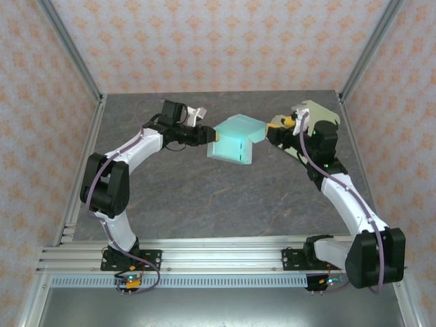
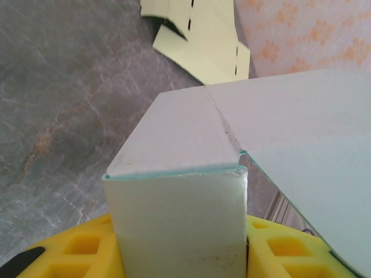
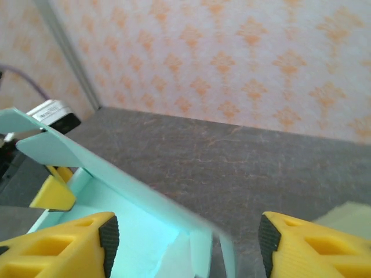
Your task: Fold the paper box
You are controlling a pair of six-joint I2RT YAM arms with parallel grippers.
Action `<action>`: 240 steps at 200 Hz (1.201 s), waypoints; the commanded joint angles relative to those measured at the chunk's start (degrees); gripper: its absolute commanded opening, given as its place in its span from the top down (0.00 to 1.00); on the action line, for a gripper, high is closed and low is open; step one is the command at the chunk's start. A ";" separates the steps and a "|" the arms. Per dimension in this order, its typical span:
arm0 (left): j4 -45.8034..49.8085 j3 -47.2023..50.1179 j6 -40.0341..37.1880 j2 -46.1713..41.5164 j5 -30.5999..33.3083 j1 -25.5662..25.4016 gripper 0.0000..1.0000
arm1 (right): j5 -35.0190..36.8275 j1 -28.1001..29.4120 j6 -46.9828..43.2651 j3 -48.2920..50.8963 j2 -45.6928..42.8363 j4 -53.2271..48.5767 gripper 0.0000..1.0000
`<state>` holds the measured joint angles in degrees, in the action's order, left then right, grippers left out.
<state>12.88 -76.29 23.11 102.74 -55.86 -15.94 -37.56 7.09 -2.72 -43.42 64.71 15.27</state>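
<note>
Grey marbled table (image 1: pixel 204 197), left fingers (image 2: pixel 87 249) clamped on teal paper box (image 1: pixel 235 139) that hides their tips, right fingers (image 3: pixel 64 243) spread apart

Smooth matt teal card on the paper box (image 1: pixel 235 139), tabletop (image 1: pixel 204 197) dull grey and stone-look, fingers (image 3: pixel 64 240) matt yellow moulded plastic, pale yellow card sheets (image 2: pixel 200 43) matt too, frame rails (image 1: pixel 204 255) brushed bare metal.
</note>
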 commanded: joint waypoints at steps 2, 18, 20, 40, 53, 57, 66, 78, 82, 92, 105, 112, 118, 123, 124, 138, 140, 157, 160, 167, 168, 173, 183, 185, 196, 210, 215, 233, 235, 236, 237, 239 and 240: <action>-5.84 0.28 7.16 -2.57 1.91 0.48 0.67 | 3.37 -1.19 16.85 3.67 -0.51 7.41 0.35; -5.46 -0.59 10.21 -1.86 1.09 0.69 0.66 | -1.42 -1.46 18.04 5.80 1.06 7.84 0.37; -5.49 -0.61 10.38 -1.78 0.94 0.71 0.66 | -2.05 -1.46 18.35 6.00 1.33 8.15 0.37; -5.89 -0.40 10.79 -1.92 0.14 0.73 0.66 | -4.18 -1.47 18.42 6.88 4.98 7.47 0.39; -6.23 -0.35 11.19 -1.93 0.09 0.76 0.66 | -4.85 -1.47 18.92 6.07 7.60 6.89 0.41; -6.54 -0.35 11.60 -1.87 -0.16 0.71 0.66 | -5.19 -1.47 19.59 5.80 8.53 7.14 0.41; -7.45 -0.35 12.48 -1.92 -1.04 0.78 0.66 | -6.77 -1.47 21.28 5.08 10.95 8.66 0.44; -8.33 -0.35 13.20 -1.92 -2.34 0.71 0.66 | -8.58 -1.45 23.62 4.20 14.15 11.25 0.47; -8.08 -0.51 12.99 -2.00 -2.49 0.74 0.65 | -8.96 -1.47 24.19 3.87 15.15 12.00 0.49; -7.47 -0.61 12.66 -2.27 -2.51 0.74 0.65 | -9.95 -1.42 25.66 2.96 17.50 13.74 0.52; -7.37 -0.69 12.66 -2.61 -2.67 0.67 0.64 | -11.67 -1.29 28.27 1.98 20.21 17.71 0.52; -7.39 -0.80 12.55 -2.76 -2.94 0.57 0.65 | -12.40 -1.15 29.96 1.78 21.56 20.05 0.52; -7.05 -0.90 12.21 -2.88 -3.11 0.47 0.65 | -13.16 -1.03 31.11 1.15 22.70 21.43 0.52; -6.65 -1.00 11.82 -2.97 -3.13 0.39 0.65 | -14.03 -0.87 31.78 0.52 23.68 22.47 0.51; -6.61 -0.98 11.71 -2.93 -3.12 0.39 0.65 | -14.16 -0.86 31.97 0.44 23.92 22.76 0.51; -6.55 -0.88 11.66 -3.05 -2.77 0.25 0.65 | -14.87 -0.10 34.33 -0.92 26.04 24.92 0.50; -6.67 -0.81 11.79 -3.04 -2.73 0.27 0.65 | -14.83 0.04 34.64 -1.17 26.31 25.19 0.50; -8.32 -0.53 13.30 -2.92 -3.07 0.21 0.64 | -14.59 1.48 36.09 -2.34 28.19 26.71 0.50; -8.48 -0.53 13.35 -2.95 -3.11 0.21 0.65 | -14.52 1.82 36.07 -2.56 28.49 26.74 0.50; -8.49 -0.48 13.37 -3.10 -2.92 0.21 0.65 | -14.47 2.32 36.03 -2.87 29.10 26.73 0.50; -8.49 -0.46 13.36 -3.13 -2.89 0.21 0.65 | -14.47 2.36 35.99 -2.88 29.13 26.74 0.50; -8.63 -0.44 13.40 -3.22 -2.73 0.21 0.64 | -14.28 2.54 35.97 -3.00 29.46 26.74 0.50; -8.90 -0.34 13.70 -3.33 -2.51 0.21 0.65 | -12.71 2.58 36.27 -2.64 29.53 26.99 0.50; -8.88 -0.35 13.82 -3.38 -2.44 0.21 0.65 | -12.23 2.58 36.33 -2.42 29.43 26.98 0.50; -9.02 -0.35 14.21 -3.56 -2.46 0.28 0.65 | -10.51 2.58 36.40 -1.70 29.02 26.55 0.46; -9.06 -0.05 14.24 -3.94 -2.51 0.45 0.65 | -10.62 2.49 35.49 -1.75 29.12 25.02 0.45; -9.11 0.00 14.16 -4.11 -2.43 0.54 0.65 | -10.54 2.49 35.10 -1.76 29.16 24.42 0.45; -9.17 0.00 14.49 -4.24 -2.36 0.83 0.65 | -9.74 2.22 34.46 -1.33 28.85 23.07 0.45; -9.17 -0.06 14.50 -4.24 -2.49 0.81 0.65 | -9.62 2.22 34.34 -1.32 28.78 22.97 0.45; -9.14 -0.07 14.55 -4.27 -2.50 0.82 0.65 | -9.54 2.22 34.31 -1.23 28.75 22.92 0.45; -9.16 -0.12 14.57 -4.24 -2.54 0.82 0.65 | -9.50 2.22 34.25 -1.14 28.73 22.90 0.45; -9.08 -0.16 14.56 -4.20 -2.65 0.83 0.65 | -9.45 2.22 34.20 -1.08 28.64 22.86 0.45; -9.05 -0.17 14.53 -4.21 -2.66 0.83 0.65 | -9.41 2.22 34.15 -1.06 28.59 22.83 0.45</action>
<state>6.02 -76.29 36.69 101.49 -56.99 -15.64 -48.69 9.56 32.56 -44.95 93.65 37.95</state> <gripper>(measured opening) 0.418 0.550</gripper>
